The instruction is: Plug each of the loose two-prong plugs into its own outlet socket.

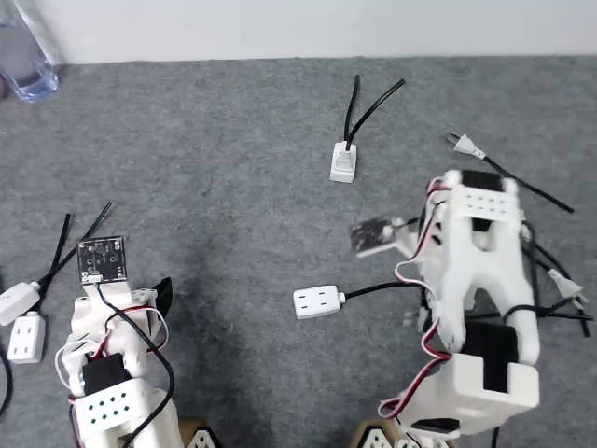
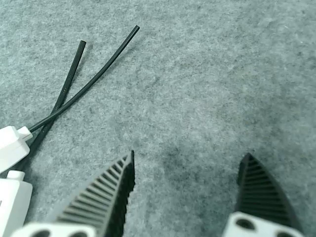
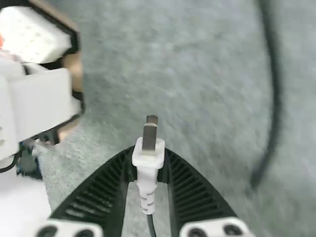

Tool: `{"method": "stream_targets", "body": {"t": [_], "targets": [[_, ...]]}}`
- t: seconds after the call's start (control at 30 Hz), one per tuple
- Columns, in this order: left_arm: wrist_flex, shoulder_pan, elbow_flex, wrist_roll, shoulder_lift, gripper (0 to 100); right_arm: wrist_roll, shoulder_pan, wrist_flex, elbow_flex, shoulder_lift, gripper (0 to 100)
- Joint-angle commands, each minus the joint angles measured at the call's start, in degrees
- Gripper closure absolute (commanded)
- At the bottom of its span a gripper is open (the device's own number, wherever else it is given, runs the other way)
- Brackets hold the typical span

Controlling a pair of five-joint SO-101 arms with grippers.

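Note:
My right gripper (image 3: pixel 148 157) is shut on a white two-prong plug (image 3: pixel 147 154), whose prongs (image 3: pixel 150 129) point out over the grey carpet. My left gripper (image 2: pixel 187 165) stands open above bare carpet with nothing between its fingers. Close beside it lie two white outlet blocks (image 2: pixel 12 144) (image 2: pixel 11 205) with black cords. In the high view a white outlet strip (image 1: pixel 316 301) lies mid-table just left of the right arm (image 1: pixel 480 280), and another white outlet (image 1: pixel 343 163) sits farther back. Two loose plugs (image 1: pixel 461 143) (image 1: pixel 561 279) lie at the right.
Two black cord ends (image 2: pixel 81 44) (image 2: pixel 137 28) reach out from the left outlets. Black cables (image 1: pixel 546 252) tangle around the right arm. A thick black cable (image 3: pixel 272 98) crosses the right wrist view. A clear bottle (image 1: pixel 26 56) stands at the back left corner.

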Motion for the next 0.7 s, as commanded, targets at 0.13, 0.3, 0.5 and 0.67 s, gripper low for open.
{"method": "stream_targets", "body": {"t": [0.13, 0.3, 0.5, 0.67], "targets": [[-1.41, 0.35, -0.13, 0.09, -0.53, 68, 2.73, -7.52, -8.31, 10.29, -2.86, 99.1], [-1.41, 0.35, -0.13, 0.09, -0.53, 68, 2.73, -8.40, -16.40, 14.15, -2.77, 99.1], [-1.41, 0.44, -0.13, 0.00, -0.53, 68, 2.64, -8.31, -20.44, 14.15, 1.19, 99.1], [-1.41, 0.44, -0.13, 0.00, -0.53, 68, -0.44, -8.66, -22.29, 10.46, 5.41, 99.1]]}}
